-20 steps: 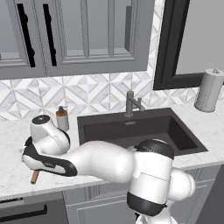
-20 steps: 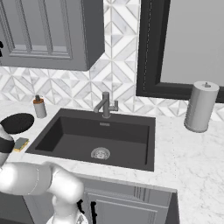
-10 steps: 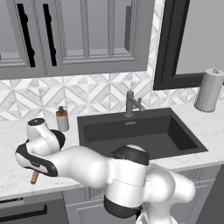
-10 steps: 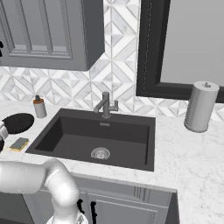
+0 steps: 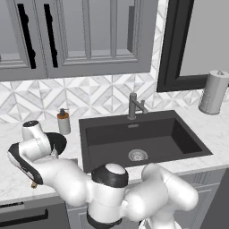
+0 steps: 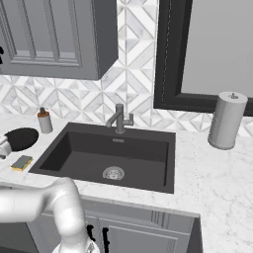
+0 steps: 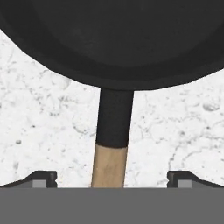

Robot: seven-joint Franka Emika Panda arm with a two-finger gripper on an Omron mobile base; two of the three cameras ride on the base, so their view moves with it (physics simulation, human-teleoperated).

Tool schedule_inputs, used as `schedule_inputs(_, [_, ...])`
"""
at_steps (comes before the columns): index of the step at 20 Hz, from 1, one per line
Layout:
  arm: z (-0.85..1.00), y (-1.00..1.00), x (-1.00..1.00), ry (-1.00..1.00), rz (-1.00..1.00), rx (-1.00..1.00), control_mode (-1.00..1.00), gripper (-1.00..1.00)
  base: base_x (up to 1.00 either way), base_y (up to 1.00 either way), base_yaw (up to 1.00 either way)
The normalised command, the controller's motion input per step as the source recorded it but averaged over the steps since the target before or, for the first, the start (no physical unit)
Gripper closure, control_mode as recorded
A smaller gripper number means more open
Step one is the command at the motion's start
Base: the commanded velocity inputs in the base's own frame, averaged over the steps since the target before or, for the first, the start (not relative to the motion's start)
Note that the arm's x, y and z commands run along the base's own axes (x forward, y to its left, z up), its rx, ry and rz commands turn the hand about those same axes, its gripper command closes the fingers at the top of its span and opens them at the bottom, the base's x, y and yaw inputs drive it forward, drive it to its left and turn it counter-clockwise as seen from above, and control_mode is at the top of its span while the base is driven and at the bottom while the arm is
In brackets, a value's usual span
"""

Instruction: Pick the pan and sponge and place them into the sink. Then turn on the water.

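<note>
The black pan (image 7: 113,39) lies on the white marble counter, and its wooden handle (image 7: 110,164) runs down the middle of the hand view. My gripper (image 7: 112,178) is open just above that handle, one fingertip (image 7: 41,177) on each side with wide gaps. From the right base view, the pan (image 6: 21,138) sits left of the sink (image 6: 52,148), with the sponge (image 6: 22,162) in front of it. My arm covers part of the pan (image 5: 59,141) in the left base view. The dark sink (image 5: 89,147) is dry under the faucet (image 5: 134,106).
A grey soap dispenser (image 6: 44,121) with an orange band stands behind the pan by the backsplash. A paper towel roll (image 6: 226,120) stands on the counter right of the sink. Upper cabinets (image 5: 80,36) hang above the counter.
The arm has swung further left and lower over the pan handle. Its hand now shows at the left edge of the right base view. The jaws stayed open.
</note>
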Motion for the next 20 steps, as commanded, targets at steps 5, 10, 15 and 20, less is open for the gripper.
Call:
schedule_inputs(5, [-0.45, 0.06, 0.00, -0.01, -0.01, -0.01, -1.00, -1.00, 0.00, 0.00, 0.00])
schedule_inputs(10, [-0.54, -0.06, 0.00, -0.06, -0.04, 0.00, -1.00, -1.00, 0.00, 0.00, 0.00])
schedule_inputs(15, [-0.59, -0.28, -0.04, -0.09, -0.09, 0.03, -1.00, 1.00, 0.00, 0.00, 0.00])
schedule_inputs(20, [-0.52, -0.12, -0.01, -0.06, -0.09, 0.00, -1.00, 1.00, 0.00, 0.00, 0.00])
